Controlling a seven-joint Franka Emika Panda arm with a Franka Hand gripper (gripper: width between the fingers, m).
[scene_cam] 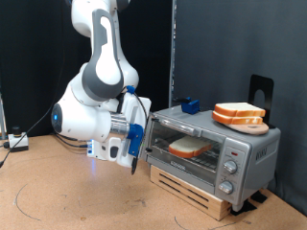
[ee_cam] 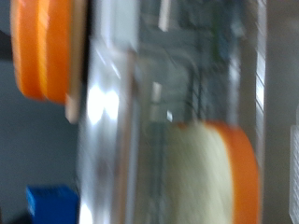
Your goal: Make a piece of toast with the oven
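Observation:
The silver oven (scene_cam: pixel 251 146) stands on the exterior view's right. The piece of toast (scene_cam: pixel 190 147) lies on the rack inside, seen through the glass door, which looks shut. In the blurred wrist view the toast (ee_cam: pixel 210 173) shows close behind the glass (ee_cam: pixel 140 121). My gripper (scene_cam: pixel 135 156) hangs at the oven's left front corner, close to the door's edge. No thing shows between its fingers. The fingers do not show in the wrist view.
More slices (scene_cam: pixel 239 115) are stacked on a round wooden board on the oven's top; they also show in the wrist view (ee_cam: pixel 42 51). A blue block (scene_cam: pixel 190 105) sits at the top's back. Round knobs (scene_cam: pixel 229 169) line the front's right. The oven rests on a wooden crate (scene_cam: pixel 192 196).

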